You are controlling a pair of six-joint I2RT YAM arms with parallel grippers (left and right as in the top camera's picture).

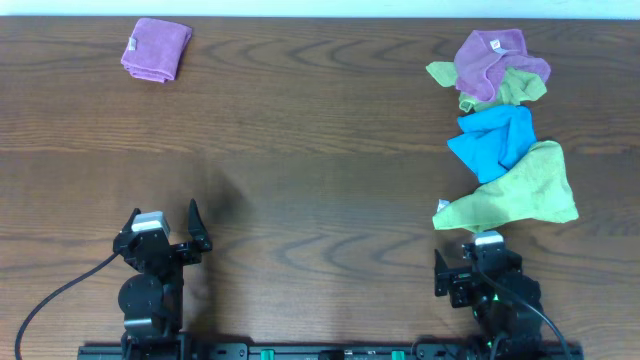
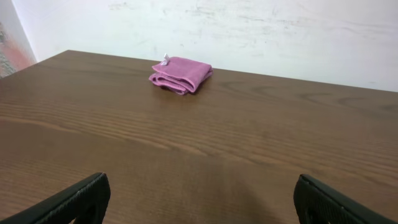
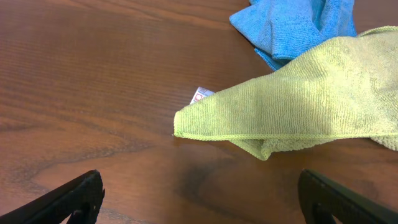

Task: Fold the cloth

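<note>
A row of loose cloths lies at the right of the table: a green cloth (image 1: 520, 192) nearest me, a blue cloth (image 1: 493, 138) behind it, then a second green cloth (image 1: 515, 88) and a purple cloth (image 1: 490, 58) on top. In the right wrist view the near green cloth (image 3: 298, 102) and the blue cloth (image 3: 292, 25) lie just ahead of my right gripper (image 3: 199, 196), which is open and empty. A folded purple cloth (image 1: 156, 49) lies at the far left, seen far ahead (image 2: 181, 74) of my open, empty left gripper (image 2: 202, 199).
The brown wooden table (image 1: 300, 150) ends at a white wall (image 2: 249, 31) at the back. Both arms sit at the front edge, the left gripper (image 1: 165, 232) and the right gripper (image 1: 478, 262) well above the wood.
</note>
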